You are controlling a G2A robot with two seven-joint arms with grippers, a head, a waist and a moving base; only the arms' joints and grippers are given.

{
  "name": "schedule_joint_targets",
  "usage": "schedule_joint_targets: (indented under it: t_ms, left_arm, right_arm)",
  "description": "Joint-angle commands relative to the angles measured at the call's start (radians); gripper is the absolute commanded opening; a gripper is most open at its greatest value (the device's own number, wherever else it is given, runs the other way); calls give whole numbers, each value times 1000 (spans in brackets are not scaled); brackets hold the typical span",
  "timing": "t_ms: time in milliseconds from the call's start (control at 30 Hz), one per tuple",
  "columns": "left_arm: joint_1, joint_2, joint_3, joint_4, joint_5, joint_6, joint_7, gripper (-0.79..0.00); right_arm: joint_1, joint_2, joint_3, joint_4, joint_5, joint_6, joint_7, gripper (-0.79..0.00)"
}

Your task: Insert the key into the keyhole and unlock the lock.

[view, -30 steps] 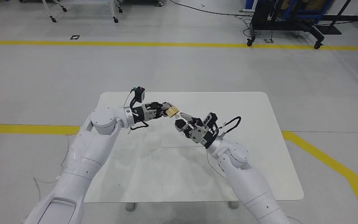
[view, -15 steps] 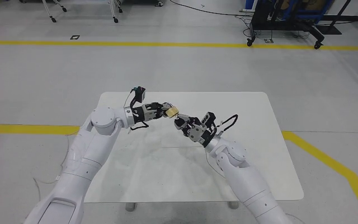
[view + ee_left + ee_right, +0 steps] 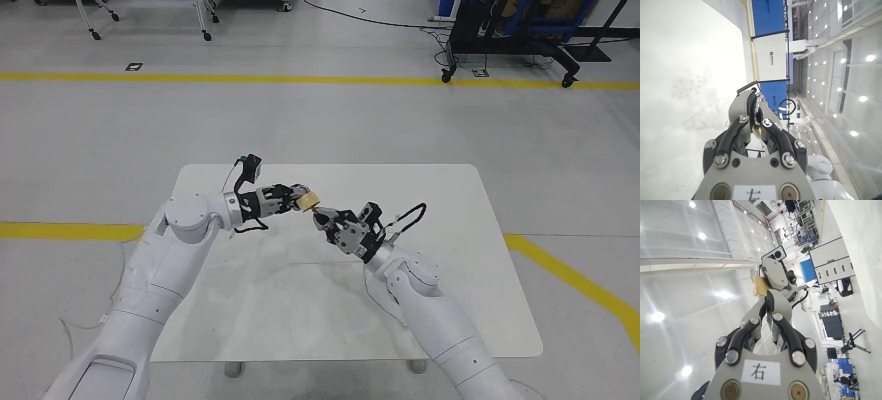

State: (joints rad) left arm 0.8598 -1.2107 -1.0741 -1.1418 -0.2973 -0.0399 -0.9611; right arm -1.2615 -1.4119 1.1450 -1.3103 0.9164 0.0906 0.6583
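A brass padlock is held in the air over the back of the white table. My left gripper is shut on it. In the left wrist view the silver shackle sits between the fingers and a bit of the brass body shows behind them. My right gripper is just beside the padlock's lower end, fingers pressed together. In the right wrist view its tip touches the bottom of the padlock. The key is almost hidden between the pads; a small metal nub shows at the lock's underside.
Both arms meet above the table's back middle. Yellow floor lines run past the table. A dark cart stands far off at the back right.
My right gripper has edged a little toward the padlock and closed the small gap. The left arm has held the padlock still.
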Motion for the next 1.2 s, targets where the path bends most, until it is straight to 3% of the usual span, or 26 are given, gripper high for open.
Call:
schedule_joint_targets:
  t_ms: [0,367,467,500,533,567,600,733,867,933,1167]
  left_arm:
    - [6,1,2,-10,22,-14,13,-785]
    - [63,10,-4,-95,148,-107,138,-785]
    - [78,11,-7,-111,155,-104,146,-785]
    - [79,12,-8,-114,152,-100,144,-785]
    - [80,12,-9,-113,147,-91,140,-785]
    - [79,11,-10,-111,137,-79,133,-785]
    - [76,11,-11,-107,122,-65,126,-785]
    - [51,8,-17,-73,74,1,102,-785]
    - [39,5,-10,-57,75,30,111,-785]
    - [34,3,5,-54,95,42,107,-785]
    - [28,-2,20,-49,90,64,110,-785]
  right_arm:
    - [8,0,6,20,39,26,37,-785]
    - [54,6,34,126,189,204,196,-785]
    - [67,7,37,144,179,197,195,-785]
    - [66,8,37,143,169,179,181,-708]
    - [64,8,36,138,154,157,164,-489]
    - [59,8,36,132,142,138,151,-95]
    - [53,9,37,123,128,117,138,0]
    - [4,21,68,68,22,-24,89,0]
    - [-105,37,159,-39,-104,-254,-88,0]
    - [-152,43,204,-87,-135,-311,-147,0]
    - [-152,43,204,-87,-135,-311,-147,0]
